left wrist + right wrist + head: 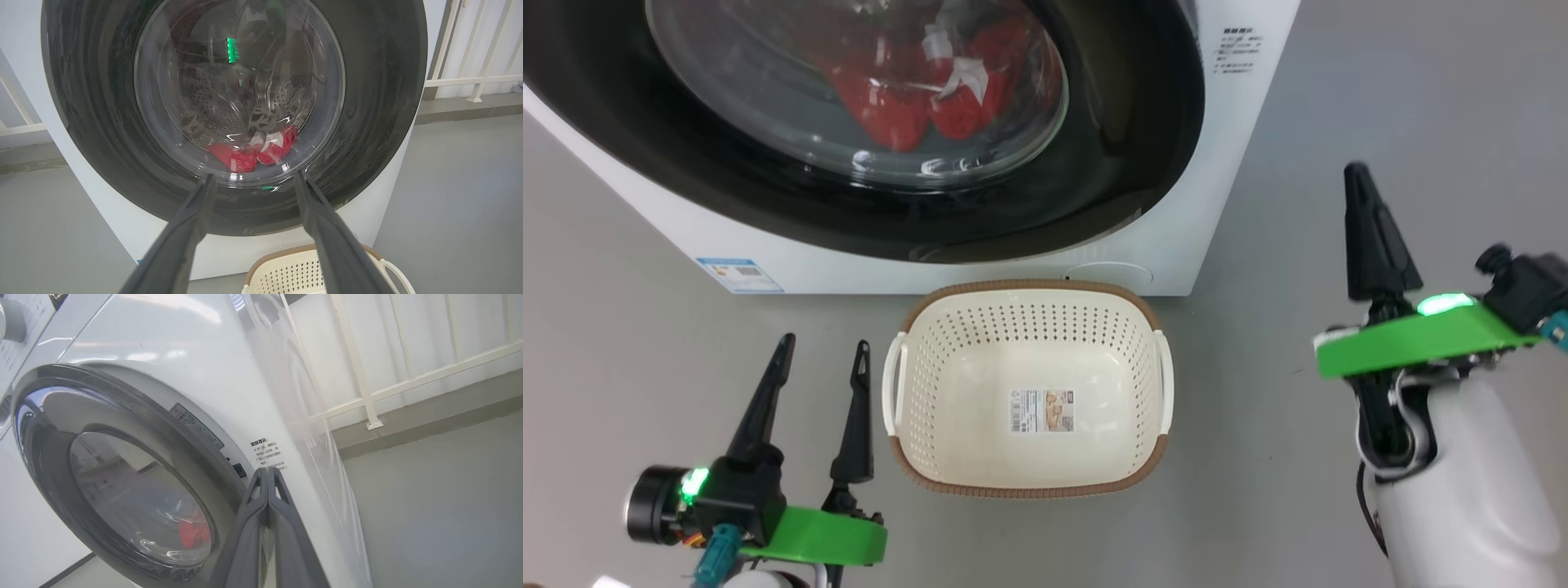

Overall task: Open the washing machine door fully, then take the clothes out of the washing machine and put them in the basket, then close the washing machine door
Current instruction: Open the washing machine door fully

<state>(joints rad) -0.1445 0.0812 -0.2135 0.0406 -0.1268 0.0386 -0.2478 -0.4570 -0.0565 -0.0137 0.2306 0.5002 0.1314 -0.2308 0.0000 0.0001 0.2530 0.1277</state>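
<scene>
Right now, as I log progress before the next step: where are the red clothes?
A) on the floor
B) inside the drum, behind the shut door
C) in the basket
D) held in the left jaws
B: the clothes show through the glass of the shut washing machine door, while the basket on the floor in front holds no fabric.

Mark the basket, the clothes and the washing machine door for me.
basket (1029, 287), head view, on its brown far rim.
clothes (882, 118), head view, on a red fold behind the glass.
washing machine door (384, 102), left wrist view, on the black rim's right side.
</scene>
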